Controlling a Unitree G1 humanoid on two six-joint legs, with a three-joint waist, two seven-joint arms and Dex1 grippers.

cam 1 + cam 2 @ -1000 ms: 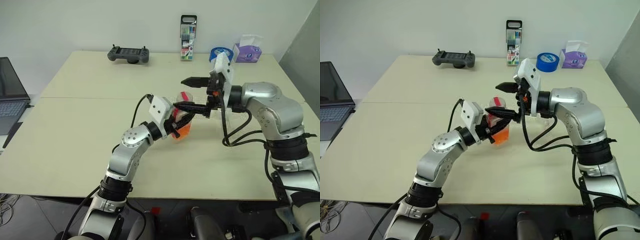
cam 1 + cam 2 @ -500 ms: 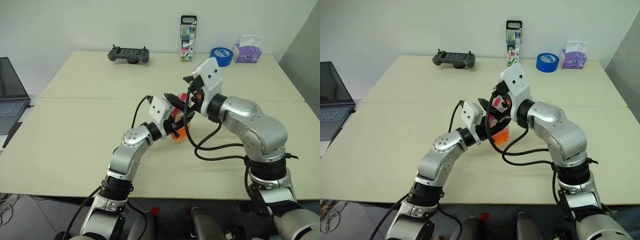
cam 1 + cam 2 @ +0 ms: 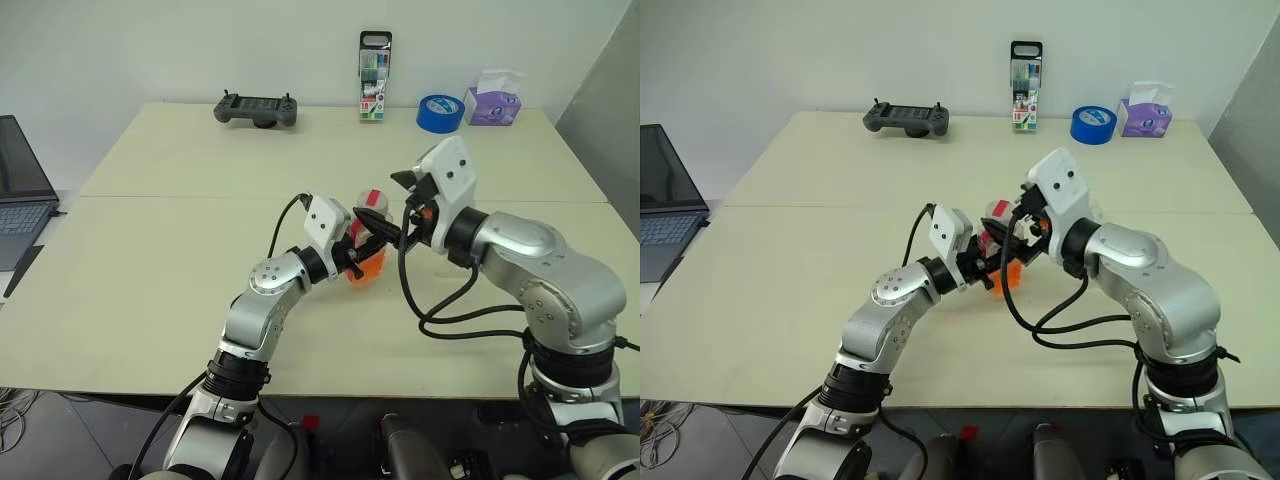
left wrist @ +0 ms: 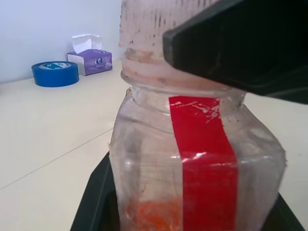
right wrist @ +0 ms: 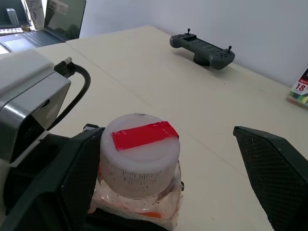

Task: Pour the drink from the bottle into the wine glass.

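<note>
The left end effector [image 3: 372, 238] is clenched around the bottle [image 5: 139, 163] and holds it upright. The right end effector [image 5: 163, 192] is spread wide, with the bottle's cap [image 5: 140, 150] between its two fingers [image 5: 276, 178].

head pair overlooks table [image 3: 150, 260] (wrists close).

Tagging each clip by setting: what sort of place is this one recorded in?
Probably an office or lab workspace: a plain pale table against a white wall, carrying a laptop, a handheld game controller, a marker pen set, blue tape roll and tissue box.
</note>
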